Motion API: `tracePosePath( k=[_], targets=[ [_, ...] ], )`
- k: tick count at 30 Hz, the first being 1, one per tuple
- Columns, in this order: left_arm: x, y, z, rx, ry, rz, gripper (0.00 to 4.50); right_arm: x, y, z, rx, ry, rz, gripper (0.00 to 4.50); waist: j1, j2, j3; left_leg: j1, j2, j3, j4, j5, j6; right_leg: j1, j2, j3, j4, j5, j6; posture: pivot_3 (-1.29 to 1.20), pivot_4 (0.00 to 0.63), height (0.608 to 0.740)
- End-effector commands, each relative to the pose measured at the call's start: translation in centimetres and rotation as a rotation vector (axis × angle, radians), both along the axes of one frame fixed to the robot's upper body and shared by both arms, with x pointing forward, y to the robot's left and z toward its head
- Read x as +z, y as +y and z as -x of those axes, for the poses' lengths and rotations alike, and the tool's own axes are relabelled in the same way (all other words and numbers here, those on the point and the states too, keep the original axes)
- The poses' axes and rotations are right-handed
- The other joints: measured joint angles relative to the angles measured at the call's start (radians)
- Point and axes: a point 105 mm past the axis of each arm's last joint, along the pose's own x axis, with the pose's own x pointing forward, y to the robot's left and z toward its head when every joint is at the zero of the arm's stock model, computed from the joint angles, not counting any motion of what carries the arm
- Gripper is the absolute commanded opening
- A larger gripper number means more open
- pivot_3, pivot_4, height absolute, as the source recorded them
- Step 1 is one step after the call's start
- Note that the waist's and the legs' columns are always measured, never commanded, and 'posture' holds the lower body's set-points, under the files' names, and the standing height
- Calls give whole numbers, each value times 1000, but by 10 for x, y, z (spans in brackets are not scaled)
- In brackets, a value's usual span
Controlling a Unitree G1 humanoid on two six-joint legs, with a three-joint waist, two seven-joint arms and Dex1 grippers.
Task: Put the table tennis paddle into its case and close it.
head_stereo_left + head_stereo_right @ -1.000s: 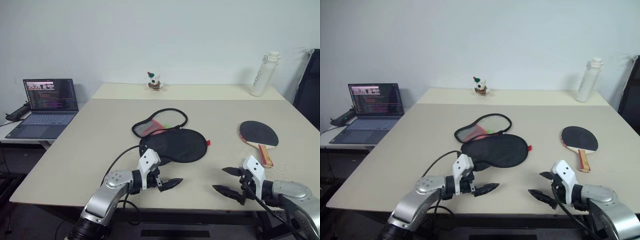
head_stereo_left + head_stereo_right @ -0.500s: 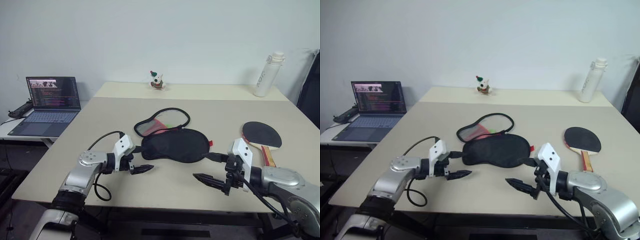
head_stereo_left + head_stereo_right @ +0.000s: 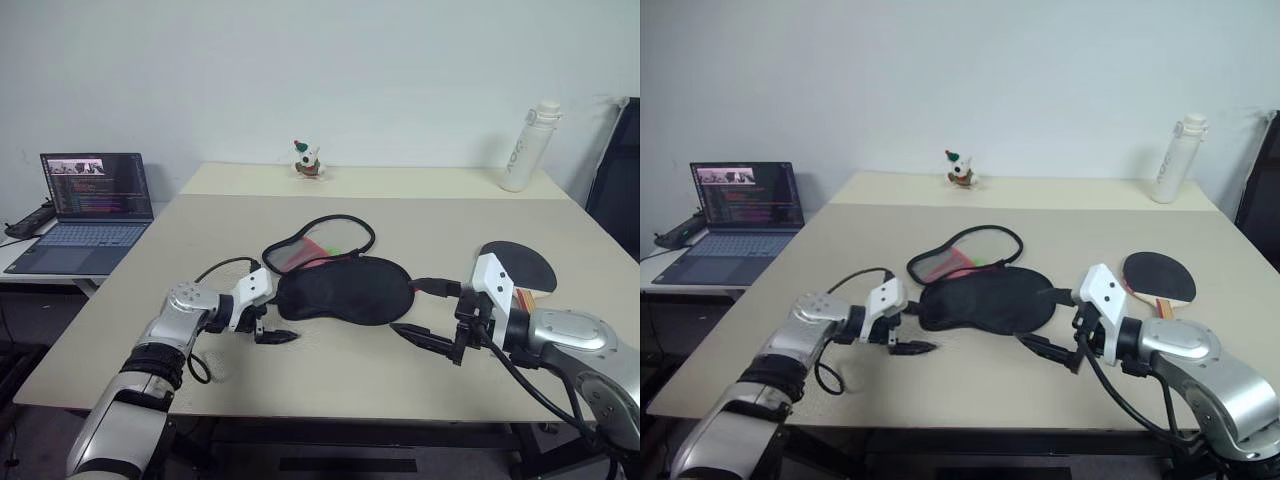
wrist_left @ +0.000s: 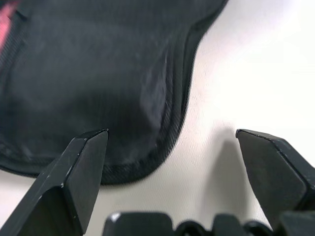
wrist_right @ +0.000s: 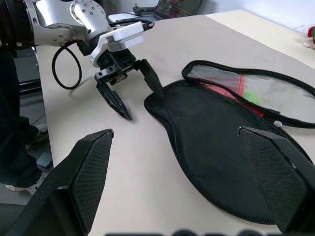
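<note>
currently: approach step; left tool [image 3: 275, 325] and right tool [image 3: 425, 312] both spread, empty, flanking case [image 3: 345, 290]; next: grasp case.

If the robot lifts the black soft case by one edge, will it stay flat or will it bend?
The black paddle-shaped fabric case will probably sag: it lies limp, unzipped, with its mesh flap folded open. It looks light and thin, so a push may slide it across the smooth beige table. It seems unlikely to roll or break.
</note>
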Motion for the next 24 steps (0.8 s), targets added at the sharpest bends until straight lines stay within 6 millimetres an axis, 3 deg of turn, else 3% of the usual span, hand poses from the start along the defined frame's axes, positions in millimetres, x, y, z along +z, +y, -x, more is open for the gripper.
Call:
tracePosePath(
  k=[1, 4, 7, 18, 24],
  targets=[
    [6, -1, -5, -22, -26, -28, 4500, 6, -3, 1, -16, -48, -4, 4453, 0, 0, 0, 0, 0, 0, 0, 0, 0, 0, 0, 0, 0, 0, 0, 0, 150, 740],
    [7, -2, -10, -13, -47, -43, 4500, 6, -7, -1, -41, -49, -11, 4453, 0, 0, 0, 1, 0, 0, 0, 0, 0, 0, 0, 0, 1, 0, 0, 0, 150, 740],
    [6, -5, -14, -9, -68, -48, 3906, 5, -10, -3, -58, -50, -13, 4500, 0, 0, 0, 1, 0, 0, 1, 0, 0, 0, 0, 0, 2, 0, 0, 0, 150, 740],
    [-3, -15, -13, -13, -53, -3, 14, 5, -18, -6, -96, -56, 3, 4500, 1, -1, 0, 1, 0, 0, 2, 0, 0, 0, 0, 0, 4, 0, 0, 0, 150, 740],
    [-3, -37, -9, -22, -21, 80, 14, 4, -24, -7, -116, -57, 13, 4500, 5, -1, 0, 1, 0, 0, 2, 0, 0, 1, 0, 0, 4, 0, 0, 0, 150, 740]
  ],
)
